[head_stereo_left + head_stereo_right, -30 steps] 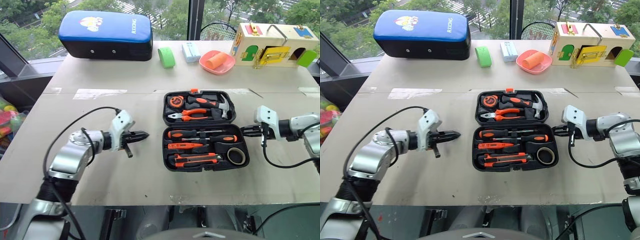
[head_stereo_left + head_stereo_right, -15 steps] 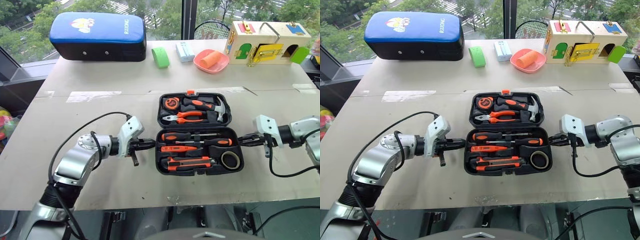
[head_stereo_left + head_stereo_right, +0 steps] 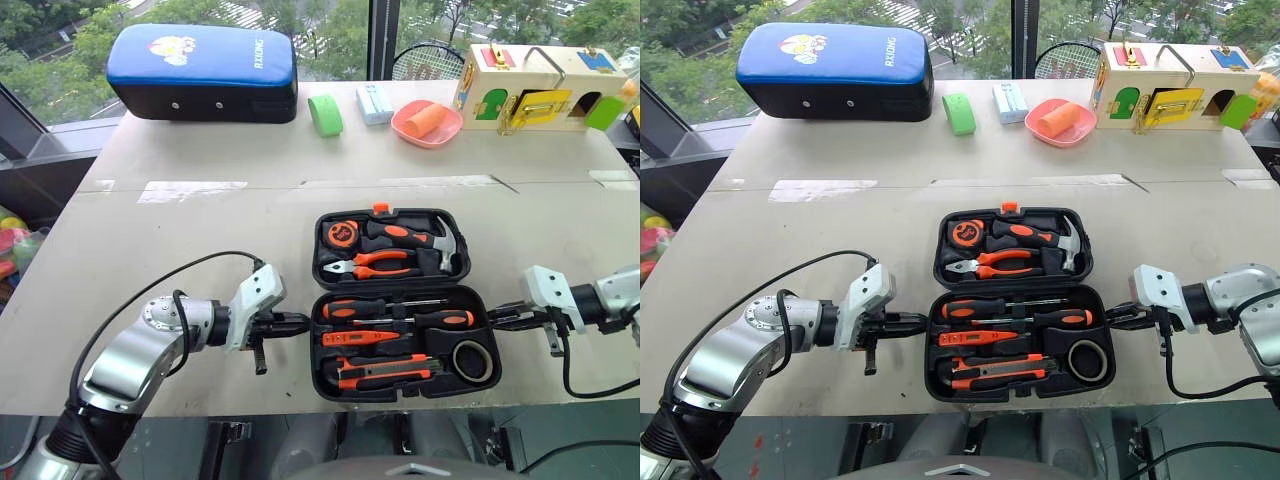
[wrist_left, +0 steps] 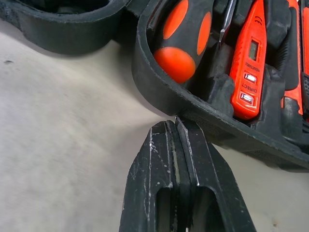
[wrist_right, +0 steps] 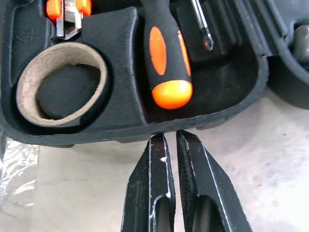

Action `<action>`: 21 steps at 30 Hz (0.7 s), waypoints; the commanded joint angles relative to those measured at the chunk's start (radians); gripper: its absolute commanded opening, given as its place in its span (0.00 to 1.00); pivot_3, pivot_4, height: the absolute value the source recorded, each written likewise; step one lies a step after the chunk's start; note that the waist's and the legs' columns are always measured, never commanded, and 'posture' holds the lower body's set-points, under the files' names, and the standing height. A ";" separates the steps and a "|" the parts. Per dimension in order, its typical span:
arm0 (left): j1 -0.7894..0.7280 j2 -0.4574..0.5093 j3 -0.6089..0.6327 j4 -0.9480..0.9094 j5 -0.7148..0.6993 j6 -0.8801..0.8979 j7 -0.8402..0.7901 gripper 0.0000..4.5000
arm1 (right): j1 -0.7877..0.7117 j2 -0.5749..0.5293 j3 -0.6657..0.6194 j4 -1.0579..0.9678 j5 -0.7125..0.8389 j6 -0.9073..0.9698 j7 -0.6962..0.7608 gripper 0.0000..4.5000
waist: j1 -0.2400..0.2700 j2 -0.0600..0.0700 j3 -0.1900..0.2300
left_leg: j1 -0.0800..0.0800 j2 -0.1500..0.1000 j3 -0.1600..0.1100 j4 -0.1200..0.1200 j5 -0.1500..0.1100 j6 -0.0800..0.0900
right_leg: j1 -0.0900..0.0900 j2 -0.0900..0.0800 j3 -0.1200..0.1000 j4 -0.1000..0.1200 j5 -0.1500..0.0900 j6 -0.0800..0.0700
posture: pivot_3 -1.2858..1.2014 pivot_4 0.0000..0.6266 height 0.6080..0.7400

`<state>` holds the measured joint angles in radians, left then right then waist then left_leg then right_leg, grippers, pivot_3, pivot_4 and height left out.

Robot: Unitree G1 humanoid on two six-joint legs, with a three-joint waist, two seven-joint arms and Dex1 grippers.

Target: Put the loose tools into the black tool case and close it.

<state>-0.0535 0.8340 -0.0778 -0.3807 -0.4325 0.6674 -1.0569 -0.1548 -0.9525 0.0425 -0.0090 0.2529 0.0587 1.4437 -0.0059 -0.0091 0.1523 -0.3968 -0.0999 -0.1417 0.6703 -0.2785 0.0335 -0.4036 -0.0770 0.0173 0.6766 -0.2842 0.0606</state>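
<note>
My left gripper [image 4: 176,126] is shut and empty, tips against the left wall of the open case [image 3: 330,370] near the table's front edge. My right gripper [image 5: 170,137] is pressed closed, empty, at the right wall. The tester pen [image 4: 249,63] reads "DIRECT"; the cushion [image 3: 203,57] reads "RXIONG".

A robot test lab: paper-covered table [image 3: 200,230], wooden latch box [image 3: 540,88], window over treetops [image 3: 340,30].

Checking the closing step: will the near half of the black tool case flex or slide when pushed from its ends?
The black tool case looks like rigid moulded plastic, so it probably won't flex. Full of tools on the smooth table, it may slide rather than hinge up.
</note>
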 commanded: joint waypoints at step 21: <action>-0.463 -0.299 0.419 0.353 -0.366 0.790 0.490 1.00 | -0.472 0.162 -0.103 0.116 0.250 1.059 -0.452 1.00 | -0.003 -0.002 -0.001 | -0.002 0.000 -0.001 0.002 0.001 -0.001 | -0.001 0.000 -0.002 0.002 0.001 -0.001 | 0.52 0.24 0.96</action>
<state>-0.4990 0.5379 0.3133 -0.0529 -0.8066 1.4288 -0.6095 -0.6038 -0.7931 -0.0355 0.0963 0.4958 1.0660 1.0521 -0.0092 -0.0116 0.1513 -0.3986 -0.1000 -0.1428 0.6724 -0.2778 0.0323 -0.4043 -0.0769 0.0156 0.6784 -0.2833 0.0598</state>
